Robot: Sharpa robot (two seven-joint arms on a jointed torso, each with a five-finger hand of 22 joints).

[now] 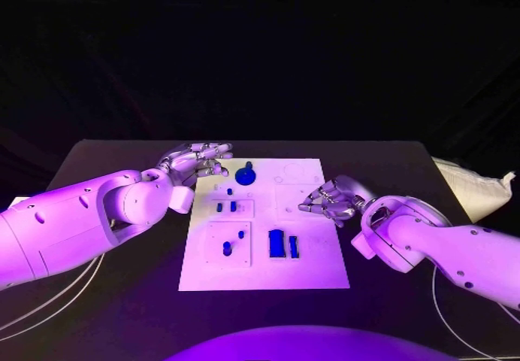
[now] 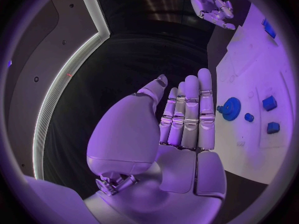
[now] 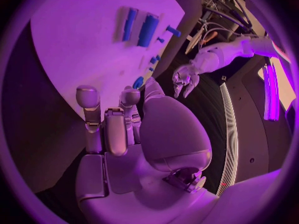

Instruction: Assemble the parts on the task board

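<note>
The white task board (image 1: 314, 267) lay mid-worktop (image 1: 108, 158). On it sat a blue round part (image 1: 247, 176) at the far end, small blue parts (image 1: 225, 206) in the middle, and two upright blue bars (image 1: 282, 244) nearer. The left robot hand (image 1: 198, 162) hovered at the board's far left corner, fingers extended, empty. The right robot hand (image 1: 331, 200), fingers curled, empty, hung over the board's right edge
</note>
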